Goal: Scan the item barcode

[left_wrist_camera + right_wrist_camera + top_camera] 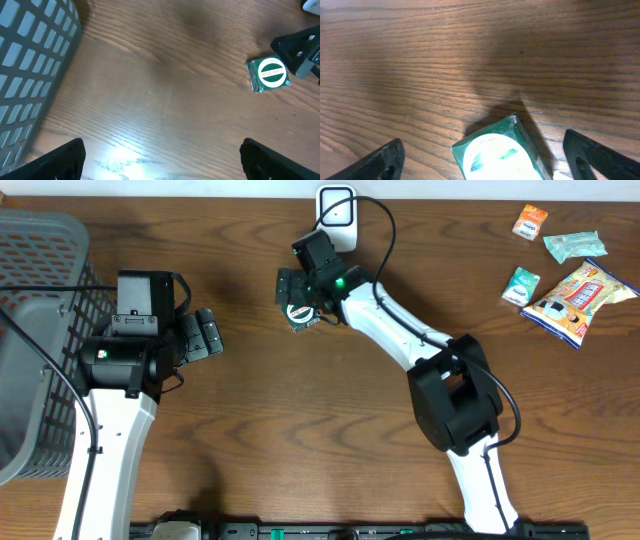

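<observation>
Overhead, I am counting one green packet (300, 314), one white scanner (337, 208) just behind it, four snack packets (580, 298) well to its right, and one grey basket (40, 290) well to its left. The right gripper (295, 298) is hanging over the green packet, claw standing apart. The left gripper (207, 335) is pointing toward it, claw also apart. The right wrist view is showing the packet lying flat on the table (420, 60) between the wide fingers (385, 160), untouched.
</observation>
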`<move>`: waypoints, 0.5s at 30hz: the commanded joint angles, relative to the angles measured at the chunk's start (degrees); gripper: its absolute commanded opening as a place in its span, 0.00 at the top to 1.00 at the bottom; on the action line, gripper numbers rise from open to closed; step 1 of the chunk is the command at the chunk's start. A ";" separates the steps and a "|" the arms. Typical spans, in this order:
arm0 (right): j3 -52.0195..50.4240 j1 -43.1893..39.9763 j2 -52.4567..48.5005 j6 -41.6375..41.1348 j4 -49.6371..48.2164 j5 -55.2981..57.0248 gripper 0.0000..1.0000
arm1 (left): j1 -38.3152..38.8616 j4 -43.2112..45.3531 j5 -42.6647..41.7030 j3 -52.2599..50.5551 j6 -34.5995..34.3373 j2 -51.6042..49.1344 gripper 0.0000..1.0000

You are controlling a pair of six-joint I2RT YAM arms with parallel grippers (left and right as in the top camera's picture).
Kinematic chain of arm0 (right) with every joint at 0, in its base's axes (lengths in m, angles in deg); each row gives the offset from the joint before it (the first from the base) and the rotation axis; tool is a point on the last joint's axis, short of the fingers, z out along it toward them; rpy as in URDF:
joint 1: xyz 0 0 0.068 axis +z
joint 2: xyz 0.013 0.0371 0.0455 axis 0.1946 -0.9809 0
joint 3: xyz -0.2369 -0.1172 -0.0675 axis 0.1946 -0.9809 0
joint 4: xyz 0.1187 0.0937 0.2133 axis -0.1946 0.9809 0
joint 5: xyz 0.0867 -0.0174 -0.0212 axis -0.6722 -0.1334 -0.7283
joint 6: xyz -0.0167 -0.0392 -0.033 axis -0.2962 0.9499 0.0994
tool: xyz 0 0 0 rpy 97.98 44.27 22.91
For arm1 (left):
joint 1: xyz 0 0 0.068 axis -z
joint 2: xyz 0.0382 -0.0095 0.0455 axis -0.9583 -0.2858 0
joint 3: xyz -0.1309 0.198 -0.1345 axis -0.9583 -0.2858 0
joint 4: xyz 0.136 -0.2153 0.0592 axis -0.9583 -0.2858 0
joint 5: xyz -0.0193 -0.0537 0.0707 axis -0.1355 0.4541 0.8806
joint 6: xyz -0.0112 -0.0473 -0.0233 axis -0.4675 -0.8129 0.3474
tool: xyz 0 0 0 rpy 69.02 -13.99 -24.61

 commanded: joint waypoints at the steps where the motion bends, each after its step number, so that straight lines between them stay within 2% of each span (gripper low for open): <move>1: 0.68 1.49 0.04 4.52 -0.46 6.97 0.12 | -0.17 -0.20 0.76 0.28 0.31 0.24 0.02; 2: 0.68 1.60 0.04 7.93 -0.68 8.11 0.17 | -0.17 -0.20 0.76 0.28 0.31 0.24 0.02; 9: 0.13 1.64 -2.32 30.51 -1.92 3.58 0.16 | -0.17 -0.20 0.74 0.28 0.31 0.24 0.02; 12: 0.13 1.42 -3.76 32.94 -0.55 3.50 0.16 | -0.17 -0.20 0.76 0.28 0.31 0.24 0.02; 15: 0.13 1.29 -4.02 32.92 1.25 -1.49 0.18 | -0.17 -0.20 0.76 0.28 0.31 0.24 0.02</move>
